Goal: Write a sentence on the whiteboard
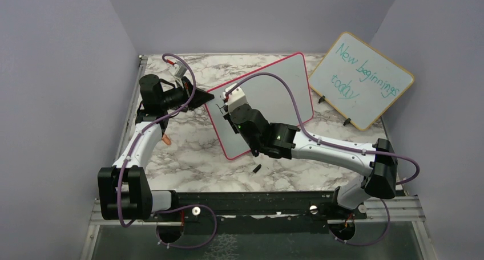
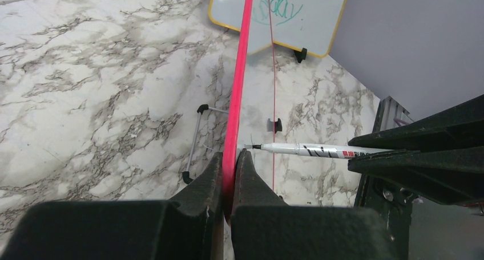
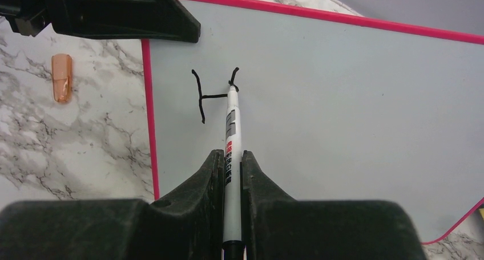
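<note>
Marble-patterned table [image 1: 188, 157] fills the top view. The whiteboard [image 1: 279, 89] with its pink-red frame stands at the middle of it, tilted, one corner towards the back wall. The left gripper [image 1: 208, 96] meets the whiteboard's left edge. The right gripper [image 1: 230, 108] hangs over the left part of the white face. A second board [image 1: 361, 80] with a wooden frame and teal writing leans at the back right, apart from the whiteboard. A small black piece [image 1: 257, 169] lies on the table just below the whiteboard's near corner. A small orange piece [image 1: 166, 139] lies beside the left arm.

From the left wrist, the frame shows edge-on as a pink-red line, and the left gripper is clenched on it, one finger on each side. A white marker [image 2: 308, 150] reaches in from the right, pinched between the right gripper's fingers, its black tip against the white face. A black foot [image 2: 274, 125] of the whiteboard rests on the table behind.

From the right wrist, the right gripper grasps the marker by its barrel. The tip touches the whiteboard near its upper left, just inside the frame. Of the sentence [image 3: 206, 96] only a few black strokes show, roughly an unfinished H. The left gripper sits at the top left corner, and the orange piece lies on the table left of the frame.
</note>
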Motion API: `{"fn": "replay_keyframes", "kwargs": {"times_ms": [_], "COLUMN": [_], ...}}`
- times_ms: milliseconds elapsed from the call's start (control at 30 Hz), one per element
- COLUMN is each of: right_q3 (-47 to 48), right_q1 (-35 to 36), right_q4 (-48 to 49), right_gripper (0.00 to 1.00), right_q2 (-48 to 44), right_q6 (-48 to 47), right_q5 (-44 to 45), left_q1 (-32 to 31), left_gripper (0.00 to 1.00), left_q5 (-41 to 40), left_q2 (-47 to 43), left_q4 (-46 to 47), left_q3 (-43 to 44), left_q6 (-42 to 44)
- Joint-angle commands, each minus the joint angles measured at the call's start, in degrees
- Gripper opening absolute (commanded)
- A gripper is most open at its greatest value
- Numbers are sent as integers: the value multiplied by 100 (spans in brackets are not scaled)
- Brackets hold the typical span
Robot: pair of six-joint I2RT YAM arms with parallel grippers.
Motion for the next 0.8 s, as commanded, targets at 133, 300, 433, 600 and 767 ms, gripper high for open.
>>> {"fn": "replay_keyframes", "kwargs": {"times_ms": [133,300,433,600,767], "right_q3": [203,179,138,79,80], "right_q1": [-42,-42,-42,-42,-42], "right_q4": [-639,-820,-924,-956,-977], "right_gripper": [1,1,1,1,1], "right_q2": [80,86,70,49,52], "right_q6": [287,391,487,557,556], "right_q5": [-119,-172,-256,-267,-245], "left_q1": [-154,-155,-155,-149,-151], "left_gripper": [0,0,0,0,0], "left_q5": [-141,-145,-150,-149,-157], "left_q2": [127,120,121,125,119], "left_q4": [-569,-569,-569,-569,-569], "left_q3": [-192,-192,-192,-192,-201], "left_q6": [849,849,854,856,858]}}
